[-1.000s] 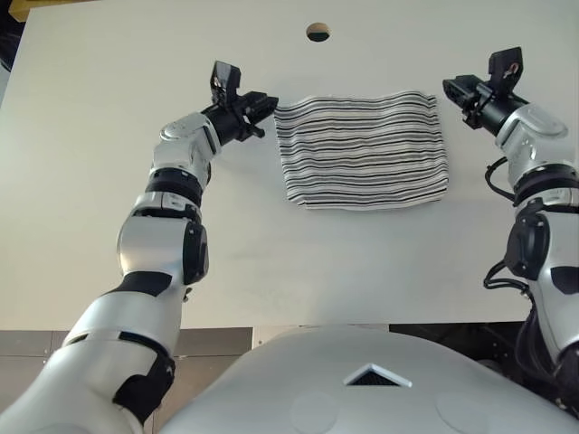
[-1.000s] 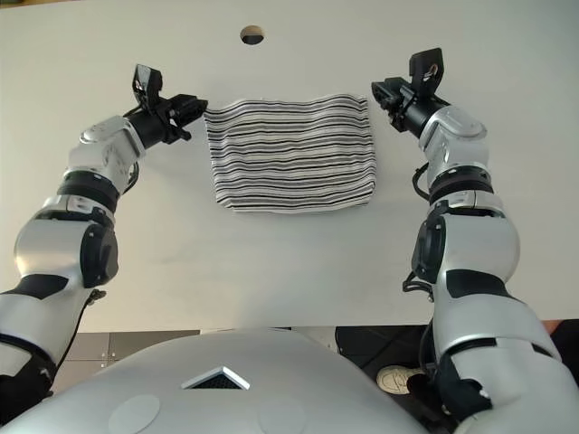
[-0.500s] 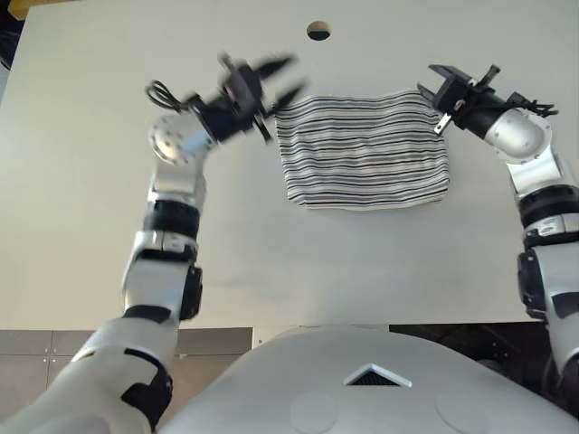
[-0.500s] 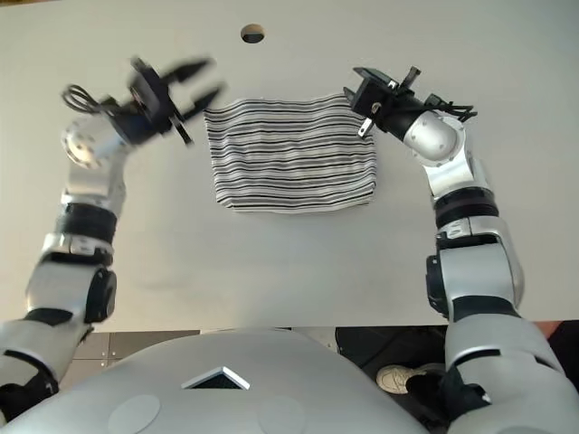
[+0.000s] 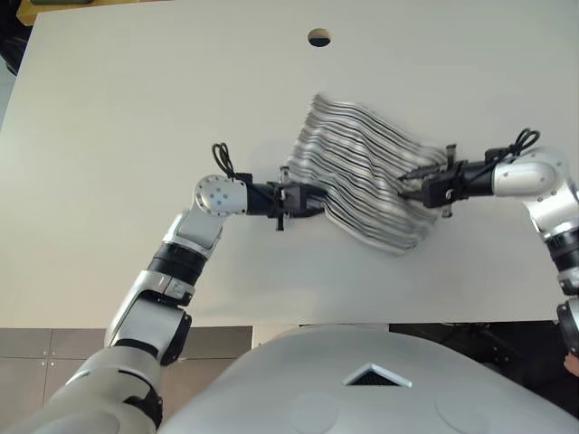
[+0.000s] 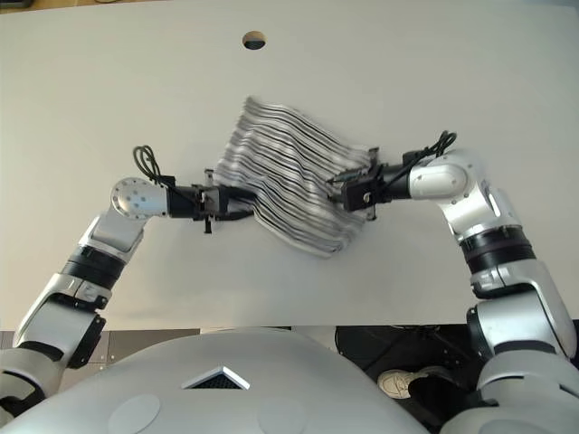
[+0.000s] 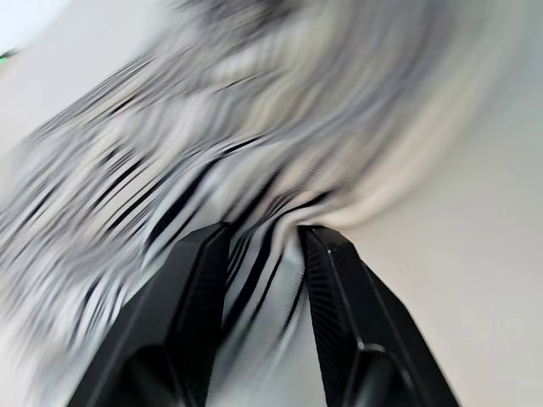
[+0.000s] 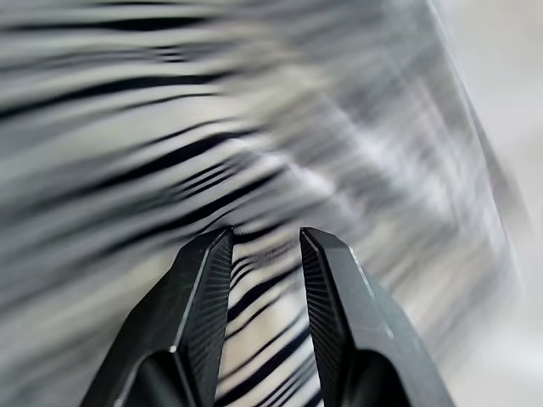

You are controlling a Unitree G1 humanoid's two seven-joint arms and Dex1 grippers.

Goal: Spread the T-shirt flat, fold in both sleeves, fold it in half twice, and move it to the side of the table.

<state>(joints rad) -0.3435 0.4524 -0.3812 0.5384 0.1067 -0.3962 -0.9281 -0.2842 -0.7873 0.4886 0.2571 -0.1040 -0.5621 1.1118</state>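
Note:
The striped black-and-white T-shirt point(image 5: 366, 167), folded into a panel, lies skewed on the white table point(image 5: 136, 108), its near part bunched and pulled toward me. At the shirt's left edge my left gripper point(image 5: 312, 193) is part open on the cloth, and the left wrist view shows striped fabric lying loose at the left gripper point(image 7: 263, 246) between its parted black fingers point(image 7: 199, 280). On the shirt's right edge my right gripper point(image 5: 413, 185) is part open too, with cloth loose between its fingers in the right wrist view.
A small round hole point(image 5: 318, 37) sits in the tabletop at the far middle. Bare table stretches left and right of the shirt. The table's front edge point(image 5: 271, 327) runs close below the arms.
Both arms swung in from beside the shirt's far corners and pressed on its sides with fingers part open. The shirt, flat and square before, is now dragged nearer and skewed.

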